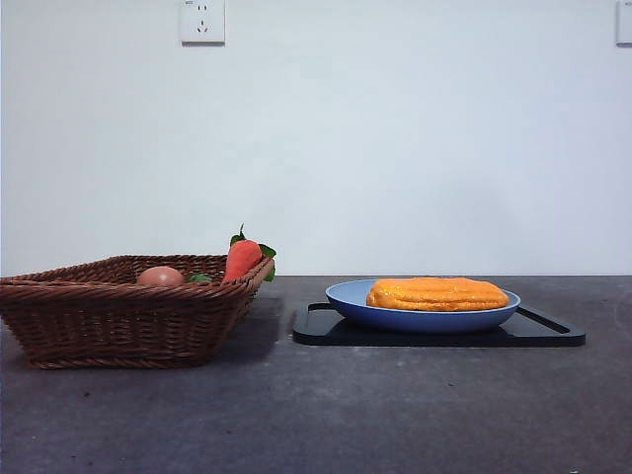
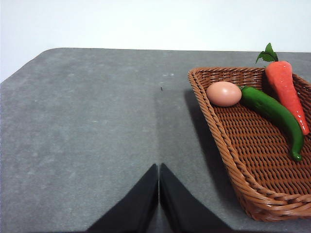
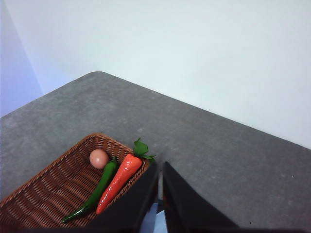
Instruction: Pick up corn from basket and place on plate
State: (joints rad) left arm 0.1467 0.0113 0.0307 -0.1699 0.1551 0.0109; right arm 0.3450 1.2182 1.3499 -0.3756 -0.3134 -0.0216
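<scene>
Lying flat on our round shallow blue plate (image 1: 425,314), the long yellow-orange corn cob (image 1: 437,293) has its long axis running side to side across the front view, level with the table, one blunt end toward the basket and the other away from it. The plate sits on a flat black rectangular tray (image 1: 438,330), just beside the shallow brown woven wicker basket (image 1: 118,316).

We see no brand, label or readable writing on any of these things; the only marked fitting is a white wall socket (image 1: 202,21) high on the pale wall.

Counting what we have: one corn cob, one plate, one tray and one basket. Inside the basket we count three things: one small tan egg (image 2: 223,93), one long green chili pepper (image 2: 274,115) and one red-orange carrot with green leaves (image 2: 287,89). The egg touches the pepper's stem end, and the pepper and carrot lie side by side along the same basket wall.

Our left gripper (image 2: 159,170) hangs over bare grey tabletop (image 2: 87,126) beside the basket, jaws pressed together and holding nothing. Our right gripper (image 3: 160,167) is held up high, out of the front view, jaws nearly together with a thin gap, also holding nothing.
</scene>
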